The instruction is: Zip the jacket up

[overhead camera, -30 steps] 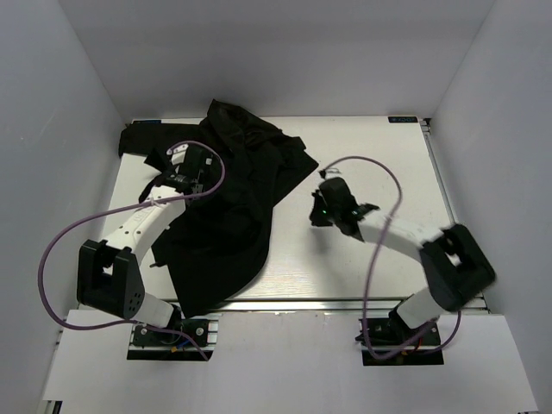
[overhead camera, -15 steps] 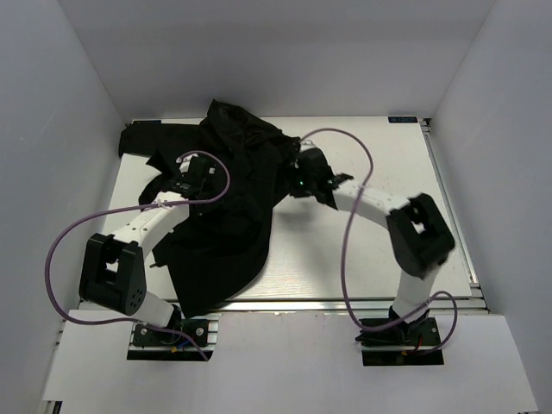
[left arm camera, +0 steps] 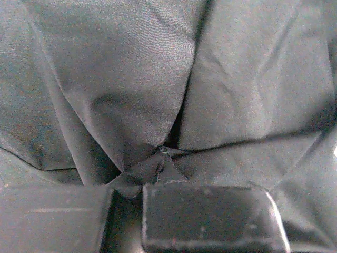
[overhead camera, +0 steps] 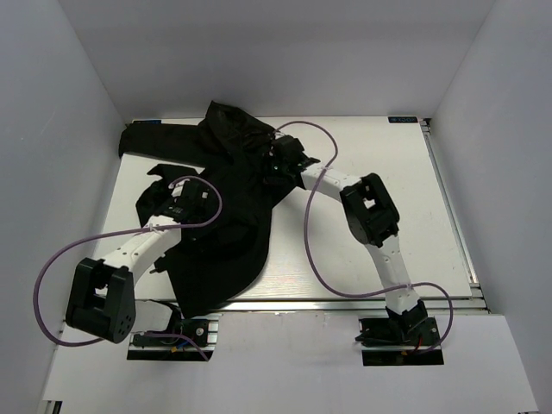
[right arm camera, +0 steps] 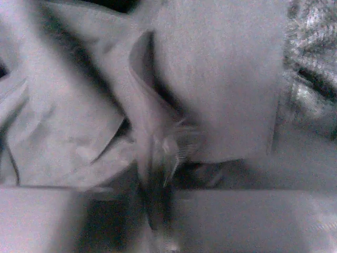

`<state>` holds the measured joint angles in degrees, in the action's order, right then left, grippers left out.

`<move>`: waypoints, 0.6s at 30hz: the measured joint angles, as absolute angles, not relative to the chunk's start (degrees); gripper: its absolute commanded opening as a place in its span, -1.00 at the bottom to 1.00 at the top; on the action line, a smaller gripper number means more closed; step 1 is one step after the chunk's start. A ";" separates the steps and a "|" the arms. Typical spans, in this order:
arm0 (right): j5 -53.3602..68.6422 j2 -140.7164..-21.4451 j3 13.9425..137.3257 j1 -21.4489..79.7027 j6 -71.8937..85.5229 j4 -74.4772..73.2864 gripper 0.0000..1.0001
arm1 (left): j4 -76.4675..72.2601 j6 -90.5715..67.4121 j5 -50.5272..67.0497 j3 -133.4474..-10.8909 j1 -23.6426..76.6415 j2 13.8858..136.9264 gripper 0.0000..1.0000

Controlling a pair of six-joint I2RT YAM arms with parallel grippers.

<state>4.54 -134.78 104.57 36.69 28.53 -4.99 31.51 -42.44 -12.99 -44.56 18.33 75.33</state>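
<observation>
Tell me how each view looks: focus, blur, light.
Top external: sharp and evenly lit, though the black jacket reads as a nearly featureless dark mass on the pale table. Left wrist: crisp but dim, with the weave and folds clear. Right wrist: heavily smeared and washed to grey, the fabric edges soft.

I have open table [overhead camera: 405, 216] to the right of the jacket [overhead camera: 228, 216], with room there for a gripper to pass. The jacket heaps over the left half and the rear centre. The right arm [overhead camera: 366, 207] lies bent across the middle, and its purple cable [overhead camera: 308, 233] loops beside it. White walls [overhead camera: 60, 129] close in on the left, right and behind.
</observation>
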 measured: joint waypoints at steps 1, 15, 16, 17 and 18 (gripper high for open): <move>4.91 -133.10 101.16 36.67 29.15 -2.72 -1.00 | 31.48 -42.48 -13.04 -44.58 18.33 74.87 -1.00; -4.03 -73.19 38.04 37.12 30.65 2.24 0.04 | 33.91 -37.80 -9.10 -49.50 18.37 74.56 -1.00; -3.40 -69.95 34.30 37.08 30.96 1.06 0.15 | 34.26 -37.17 -8.58 -50.02 18.37 74.59 -1.00; -2.90 -67.11 31.35 37.01 30.59 -0.64 0.24 | 34.52 -36.47 -8.21 -50.72 18.39 74.59 -1.00; -2.46 -64.45 29.28 36.99 30.15 -2.59 0.42 | 34.85 -35.73 -7.92 -51.51 18.39 74.59 -1.00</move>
